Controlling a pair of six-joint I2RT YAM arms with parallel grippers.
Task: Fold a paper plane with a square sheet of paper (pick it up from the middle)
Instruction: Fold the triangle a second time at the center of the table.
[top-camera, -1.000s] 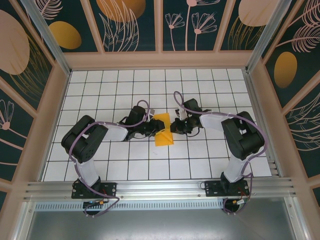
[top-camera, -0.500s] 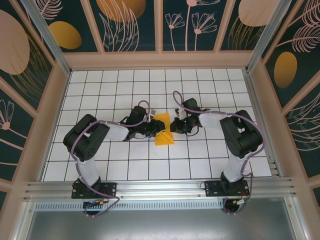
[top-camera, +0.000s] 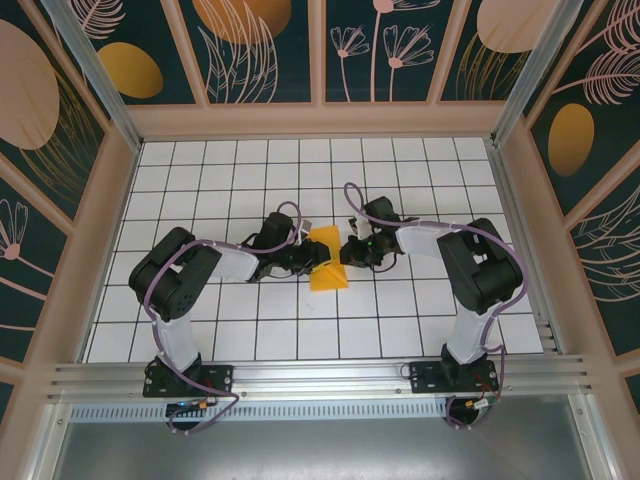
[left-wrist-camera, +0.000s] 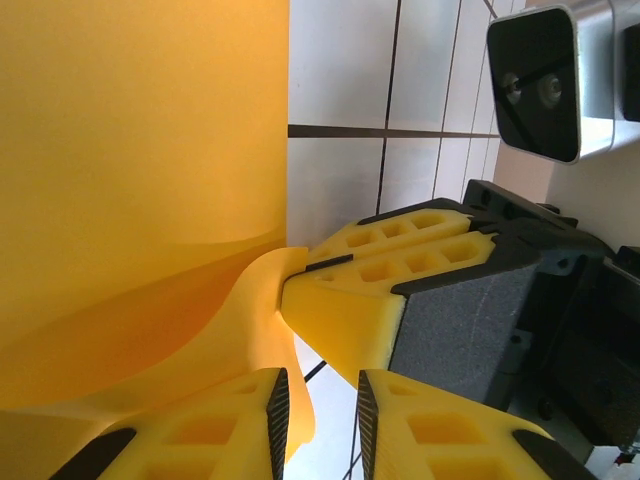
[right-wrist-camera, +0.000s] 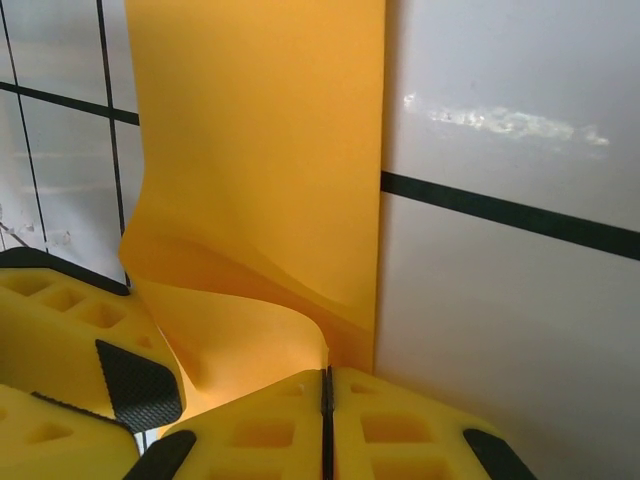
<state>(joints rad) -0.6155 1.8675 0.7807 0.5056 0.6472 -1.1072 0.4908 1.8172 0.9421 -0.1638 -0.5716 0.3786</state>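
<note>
The square sheet of paper (top-camera: 327, 262) lies mid-table as a narrow orange-yellow folded strip, its upper layer curled up off the grid. My right gripper (top-camera: 345, 252) comes in from the right; in the right wrist view its jaws (right-wrist-camera: 325, 385) are pressed together on the raised edge of the paper (right-wrist-camera: 260, 150). My left gripper (top-camera: 316, 258) comes in from the left. In the left wrist view it (left-wrist-camera: 320, 420) has a narrow gap, and the curled paper (left-wrist-camera: 140, 150) rests against one pad. The right gripper's fingers (left-wrist-camera: 380, 280) touch the flap just ahead.
The white gridded table (top-camera: 420, 300) is walled by wooden frames with dark floral panels (top-camera: 60, 170). An aluminium rail (top-camera: 320, 378) runs along the near edge. The two grippers sit nearly tip to tip; the right wrist camera (left-wrist-camera: 545, 80) hangs close above the left fingers.
Both arms have crept only slightly. The paper stays in the same spot between the grippers, and the right gripper's hold on it is unchanged.
</note>
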